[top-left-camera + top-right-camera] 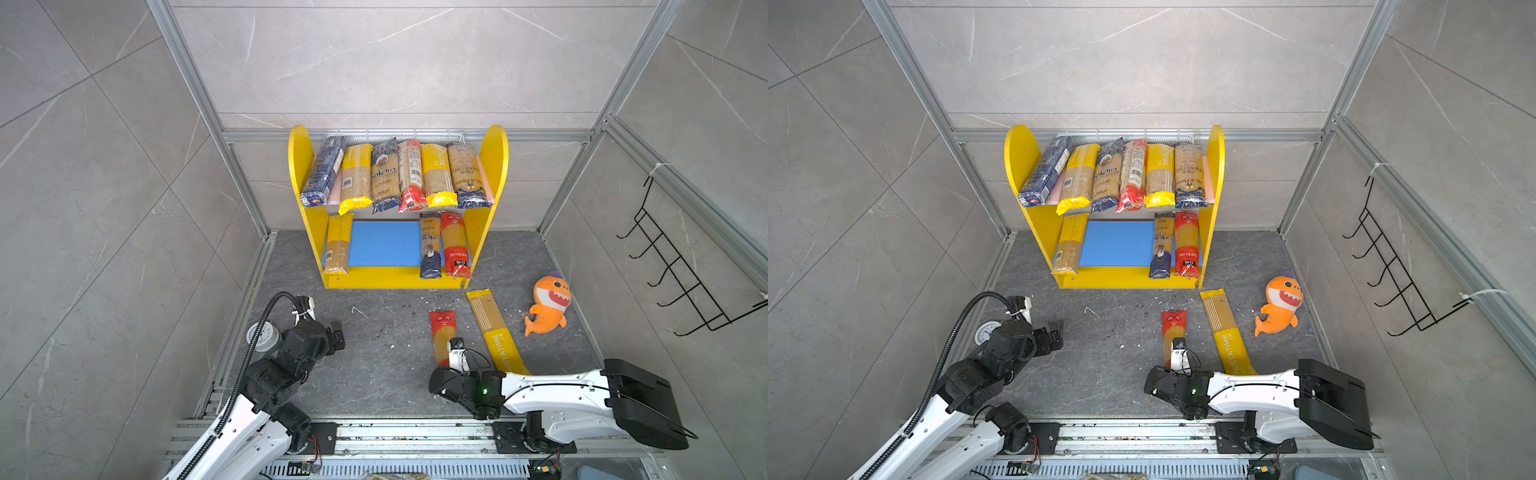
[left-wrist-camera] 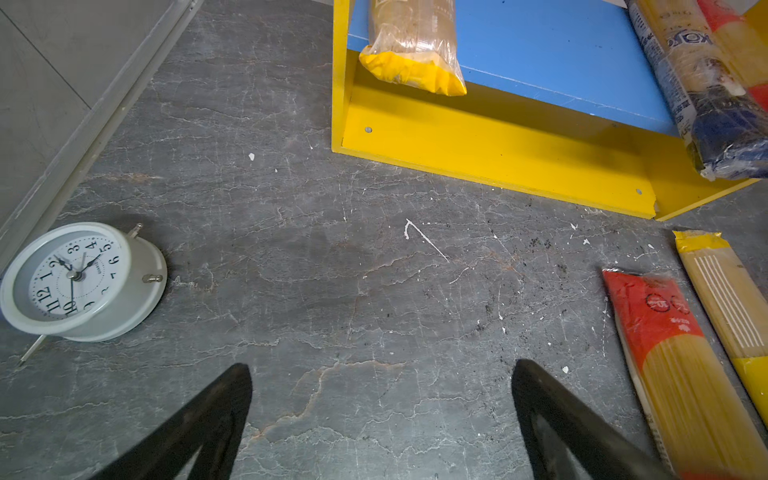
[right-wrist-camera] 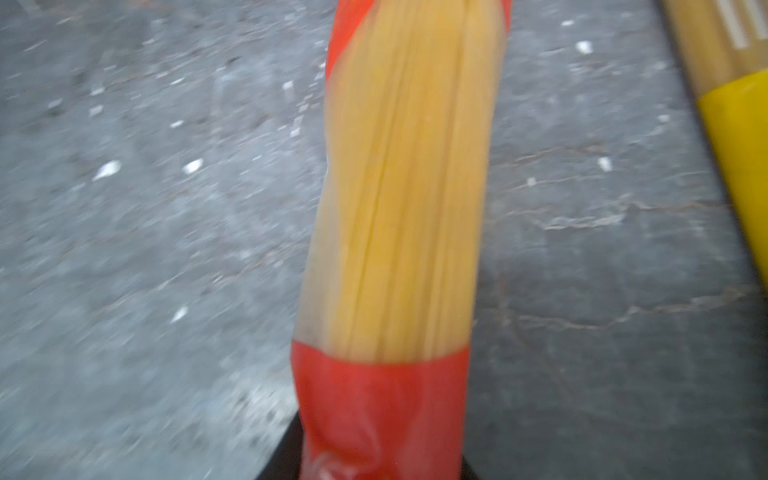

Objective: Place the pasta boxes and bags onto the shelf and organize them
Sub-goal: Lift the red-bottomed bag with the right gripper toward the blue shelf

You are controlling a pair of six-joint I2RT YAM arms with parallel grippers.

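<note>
Right wrist view: right claw grips red-ended bag; left claw released; shelf holds nine packs.

We see the shelf, pink upper board filled side to side, blue lower board bare between bags at its ends, open floor before its left half, red-ended bag, yellow-ended bag, plush shark crowding its right front.

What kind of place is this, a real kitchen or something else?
Probably a robot test cell, not a kitchen: the left arm and right arm sit on a metal rail, an aluminium frame boxes the space in, and a small shelf of pasta packs stands inside.
</note>
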